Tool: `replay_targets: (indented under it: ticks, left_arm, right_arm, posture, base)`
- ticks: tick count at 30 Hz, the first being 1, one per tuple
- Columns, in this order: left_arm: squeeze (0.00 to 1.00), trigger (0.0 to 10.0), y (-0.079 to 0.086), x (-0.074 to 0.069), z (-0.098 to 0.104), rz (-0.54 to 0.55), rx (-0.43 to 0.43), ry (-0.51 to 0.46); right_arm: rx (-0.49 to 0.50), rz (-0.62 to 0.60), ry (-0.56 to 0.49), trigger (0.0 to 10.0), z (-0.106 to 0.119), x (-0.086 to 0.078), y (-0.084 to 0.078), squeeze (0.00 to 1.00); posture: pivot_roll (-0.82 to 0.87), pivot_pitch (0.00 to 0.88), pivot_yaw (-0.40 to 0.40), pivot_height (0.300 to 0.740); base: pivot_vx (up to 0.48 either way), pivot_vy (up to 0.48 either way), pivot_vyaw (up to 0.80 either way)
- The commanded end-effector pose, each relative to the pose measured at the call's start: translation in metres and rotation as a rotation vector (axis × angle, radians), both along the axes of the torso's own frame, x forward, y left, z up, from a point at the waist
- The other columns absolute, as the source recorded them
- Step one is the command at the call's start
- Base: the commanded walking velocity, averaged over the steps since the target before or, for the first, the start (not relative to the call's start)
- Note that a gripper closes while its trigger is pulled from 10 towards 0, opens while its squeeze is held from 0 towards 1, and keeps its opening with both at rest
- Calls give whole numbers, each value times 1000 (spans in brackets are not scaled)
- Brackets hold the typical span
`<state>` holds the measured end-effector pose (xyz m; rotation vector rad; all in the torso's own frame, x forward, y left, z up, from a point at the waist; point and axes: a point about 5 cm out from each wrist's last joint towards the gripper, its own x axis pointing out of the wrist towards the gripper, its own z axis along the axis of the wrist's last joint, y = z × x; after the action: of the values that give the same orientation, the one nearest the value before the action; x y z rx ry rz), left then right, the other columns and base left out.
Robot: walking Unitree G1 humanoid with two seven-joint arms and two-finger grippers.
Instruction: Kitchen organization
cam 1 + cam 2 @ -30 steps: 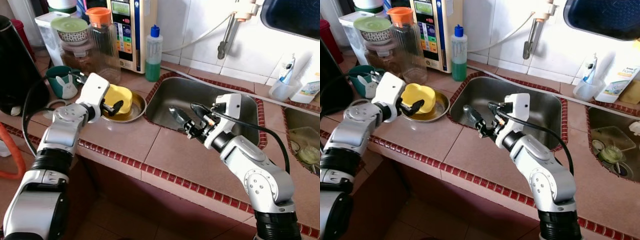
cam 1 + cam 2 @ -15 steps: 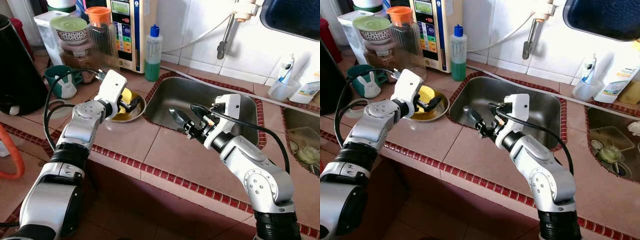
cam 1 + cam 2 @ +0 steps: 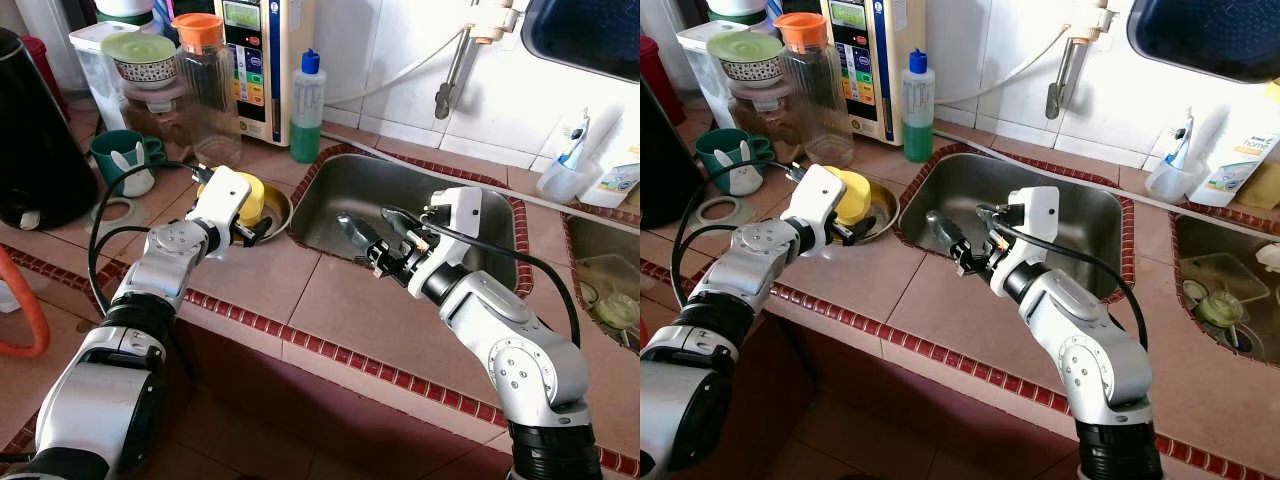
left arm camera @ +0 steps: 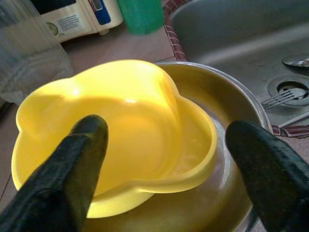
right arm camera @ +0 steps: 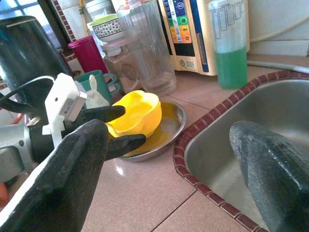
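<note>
Bowl: the yellow lobed plastic bowl (image 4: 116, 140) lies tilted in the shallow round steel dish (image 3: 277, 212) on the tiled counter, just beside the sink (image 3: 420, 205).
My left gripper (image 4: 164, 159): fingers spread wide, one either side of the bowl's rim, gripping nothing.
My right gripper (image 3: 372, 238): open, empty, over the sink's near edge.
Nearer arm: my left; the bowl's rim sits straight ahead between its fingers.

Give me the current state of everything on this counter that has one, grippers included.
Left gripper: open, fingers either side of the yellow bowl's rim.
Right gripper: open, empty, over the sink's near edge.
Yellow flower-shaped plastic bowl: tilted, resting in the metal dish.
Round steel dish: upright on the counter, holding the bowl.
Stainless steel sink: dry, fork by the drain.
Green soap bottle: upright, blue cap on.
Clear glass pitcher: upright, orange lid on.
</note>
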<state>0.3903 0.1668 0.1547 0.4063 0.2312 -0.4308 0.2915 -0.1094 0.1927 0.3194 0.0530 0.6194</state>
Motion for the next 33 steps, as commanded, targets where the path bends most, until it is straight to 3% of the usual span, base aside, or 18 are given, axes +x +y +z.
replay_targets:
  ticks: [1, 33]
  left_arm:
    - [0, 0, -5, 3, 6, -22, -3, -15]
    - [0, 0, -3, 4, 6, -27, 14, -63]
  right_arm:
    - [2, -12, -12, 10000, 4, -2, -3, 0]
    - [6, -9, -8, 10000, 4, -1, -2, 0]
  posture:
    - [172, 0, -42, 740]
    - [178, 0, -45, 740]
  base:
    - [0, 0, 0]
    - [0, 0, 0]
